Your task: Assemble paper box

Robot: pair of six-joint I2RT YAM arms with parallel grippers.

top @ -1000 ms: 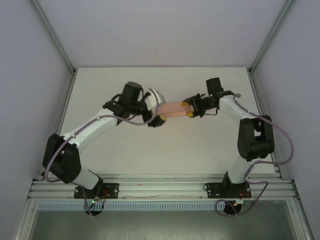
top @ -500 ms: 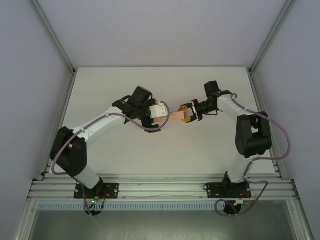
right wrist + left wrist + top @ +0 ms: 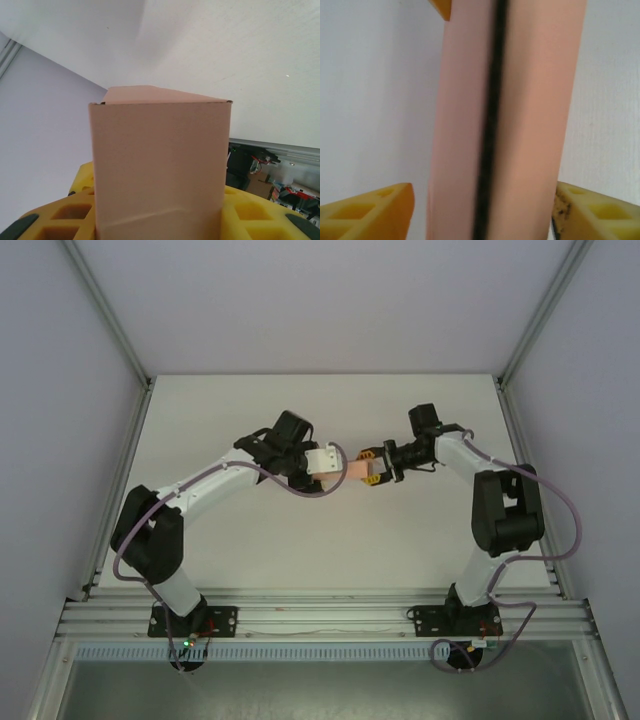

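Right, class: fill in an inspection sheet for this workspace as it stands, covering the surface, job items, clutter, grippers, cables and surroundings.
Surface: white table, plain.
Job's things: salmon-pink paper box, folded up, between the two grippers.
Clutter: nothing seen.
Grippers: right gripper shut on one end of the box; left gripper open, its fingers either side of the box, with a gap at one.
Cables: purple-grey cables loop along both arms.
Surroundings: grey walls, aluminium frame, mounting rail at the near edge.
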